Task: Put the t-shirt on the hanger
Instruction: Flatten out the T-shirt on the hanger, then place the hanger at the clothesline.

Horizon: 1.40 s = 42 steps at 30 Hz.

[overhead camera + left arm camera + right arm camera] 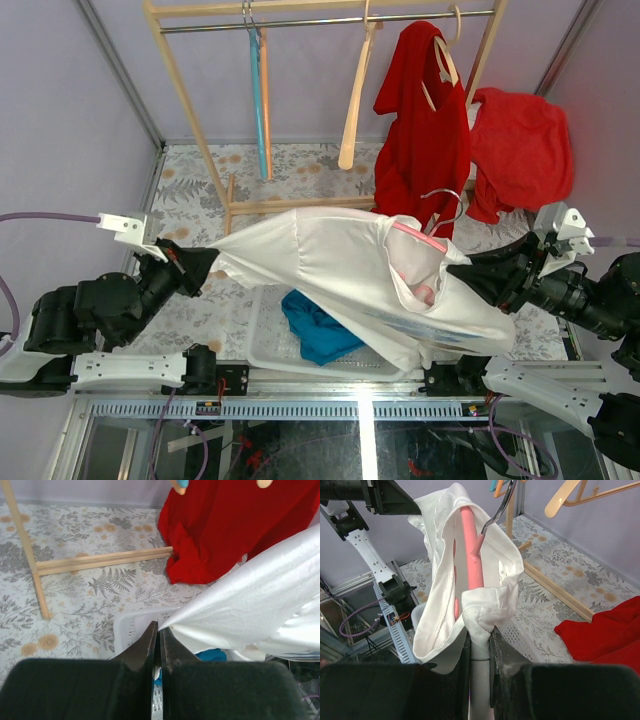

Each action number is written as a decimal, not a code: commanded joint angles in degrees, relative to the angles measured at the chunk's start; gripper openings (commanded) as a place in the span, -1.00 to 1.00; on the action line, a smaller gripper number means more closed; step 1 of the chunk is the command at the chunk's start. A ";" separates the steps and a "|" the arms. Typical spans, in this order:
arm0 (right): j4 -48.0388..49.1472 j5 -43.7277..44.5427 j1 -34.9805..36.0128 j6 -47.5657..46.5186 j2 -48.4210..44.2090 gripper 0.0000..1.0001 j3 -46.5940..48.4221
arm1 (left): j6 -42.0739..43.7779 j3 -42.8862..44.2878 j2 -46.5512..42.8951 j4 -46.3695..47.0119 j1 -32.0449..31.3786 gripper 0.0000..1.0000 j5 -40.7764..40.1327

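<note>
Hidden: most of the pink plastic hanger (418, 237) sits inside the white t-shirt (340, 270). Only one pink arm at the neck opening, the wire hook and some other pink parts inside the opening show.
Hard to make out: the right wrist view shows the hanger (468, 555) running down into a wad of the t-shirt (485, 570). I cannot tell whether its end is caught in that wad.
Left tool (205, 265): pressed together on a corner of the t-shirt (250, 605), at the shirt's 9 o'clock; its own view shows the left tool (159, 630) closed on the cloth tip.
Right tool (470, 275): at the shirt's 3 o'clock, pinching the cloth wad; seen up close, the right tool (480, 642) has cloth bulging above its fingers.
T-shirt: stretched in the air between both tools, above a white basket (262, 345).
Cut off: a blue cloth (320, 325) in the basket, partly covered by the shirt.
Worktop (190, 200): fern-and-flower print covering.
Room: pale lilac walls (60, 120). A wooden rack (200, 130) at 12 o'clock carries a light blue hanger (258, 90), a wooden hanger (355, 100) and red garments (425, 130).
</note>
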 commanded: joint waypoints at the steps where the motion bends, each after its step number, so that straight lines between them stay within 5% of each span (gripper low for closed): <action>1: 8.73 3.10 -0.13 0.96 -0.67 -1.00 2.07 | -7.97 3.34 0.08 -6.75 -0.06 -1.00 -7.50; 5: 9.79 3.99 -0.20 0.35 -1.59 -1.00 3.01 | -7.01 4.86 1.22 -6.03 -0.01 -1.00 -9.51; 11: 16.00 5.56 -0.15 -1.24 -0.34 -1.00 6.79 | 8.89 11.32 6.94 8.97 0.03 -0.98 -8.02; 16: 18.91 5.52 -0.20 -3.15 2.61 -1.00 10.06 | 15.58 20.31 16.17 11.77 -0.05 -0.94 -7.99; 23: 20.61 12.55 -0.04 -8.77 4.68 -1.00 19.48 | 26.48 25.92 21.66 21.88 -0.06 -0.48 -7.60; 28: 22.56 18.85 0.76 -13.17 3.65 -1.00 24.19 | 32.53 32.29 27.26 24.89 -0.04 -0.36 -4.31; 34: 23.32 28.45 4.19 -20.42 2.99 -1.00 25.72 | 33.80 35.51 31.62 24.93 0.04 -0.32 -1.38; 42: 20.69 30.96 8.89 -20.58 -0.21 -1.00 26.22 | 30.22 28.36 29.32 25.99 0.00 -0.32 -0.08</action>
